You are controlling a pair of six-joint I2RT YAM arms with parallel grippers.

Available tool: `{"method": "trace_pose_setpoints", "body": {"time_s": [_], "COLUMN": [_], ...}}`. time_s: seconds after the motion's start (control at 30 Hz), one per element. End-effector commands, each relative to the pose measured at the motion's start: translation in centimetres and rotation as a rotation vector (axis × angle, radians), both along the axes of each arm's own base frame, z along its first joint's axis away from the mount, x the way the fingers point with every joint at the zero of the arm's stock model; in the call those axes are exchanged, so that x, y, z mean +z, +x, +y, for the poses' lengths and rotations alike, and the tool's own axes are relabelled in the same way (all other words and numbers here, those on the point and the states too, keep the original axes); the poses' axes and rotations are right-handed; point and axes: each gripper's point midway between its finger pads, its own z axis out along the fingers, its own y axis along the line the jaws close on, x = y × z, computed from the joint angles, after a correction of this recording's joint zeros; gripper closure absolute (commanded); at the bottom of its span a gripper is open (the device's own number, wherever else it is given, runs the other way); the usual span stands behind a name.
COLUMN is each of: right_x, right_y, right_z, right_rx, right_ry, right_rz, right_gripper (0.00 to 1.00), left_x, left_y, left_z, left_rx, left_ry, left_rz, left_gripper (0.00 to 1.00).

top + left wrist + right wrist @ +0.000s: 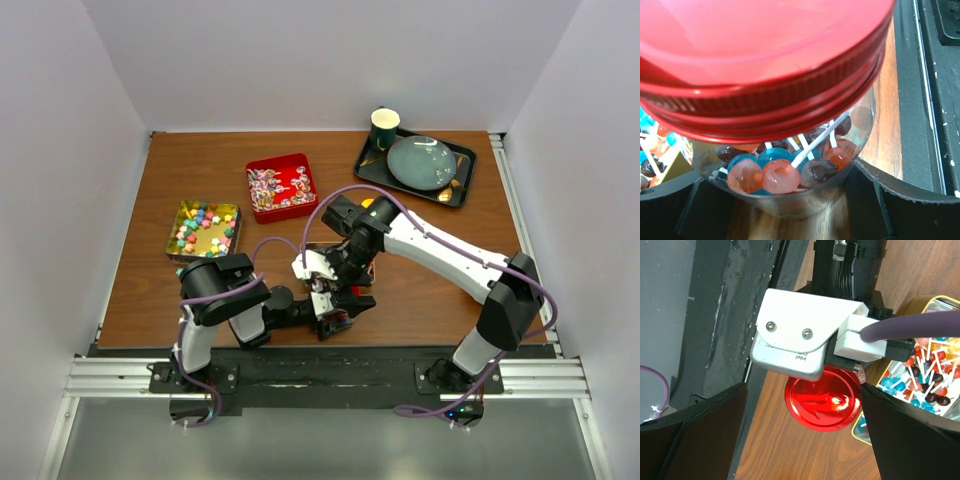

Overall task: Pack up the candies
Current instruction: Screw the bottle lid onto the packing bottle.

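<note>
The table (pixel 420 270) top is smooth wood grain with a low sheen. At 10 o'clock on it, a gold tin (pixel 210 206) gleams like polished metal, and its star candies (pixel 195 228) look glossy. At 12 o'clock, a red tin (pixel 280 162) looks lacquered, holding wrapped twists (pixel 275 187) in crinkly, shiny wrap. At 1 o'clock, a black tray (pixel 462 175) is glossy and the teal plate (pixel 421 162) glazed.

The red lid (pixel 765 60) is glossy ribbed metal. Under it sits a clear jar (pixel 862 115) (glass or plastic, unclear) of glassy lollipops (pixel 780 176) on matt white sticks (pixel 815 145).

The right gripper (pixel 802 390) has matt black plastic fingers (pixel 695 435). Between them, a camera housing (pixel 800 315) is white plastic over silver metal, with 2 screws.
</note>
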Motion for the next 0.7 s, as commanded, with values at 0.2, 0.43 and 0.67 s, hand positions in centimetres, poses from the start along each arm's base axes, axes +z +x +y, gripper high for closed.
{"method": "trace_pose_setpoints", "body": {"time_s": [0.2, 0.43, 0.67], "right_x": [-0.5, -1.6, -2.9], "right_y": [-2.7, -2.2, -1.4], "right_z": [-4.6, -4.7, -5.3], "right_rx": [-0.044, -0.052, -0.024], "right_ry": [-0.133, -0.145, -0.15], "right_rz": [0.041, 0.012, -0.057], "right_gripper": [0.03, 0.04, 0.15], "left_x": [-0.3, -0.4, -0.5], "left_y": [3.1, 3.2, 3.2], "left_z": [1.5, 1.6, 1.6], "left_rx": [0.14, 0.141, 0.139], "left_ry": [-0.004, -0.001, -0.001], "left_rz": [-0.054, -0.049, -0.047], "left_gripper": [1.0, 1.0, 1.0]}}
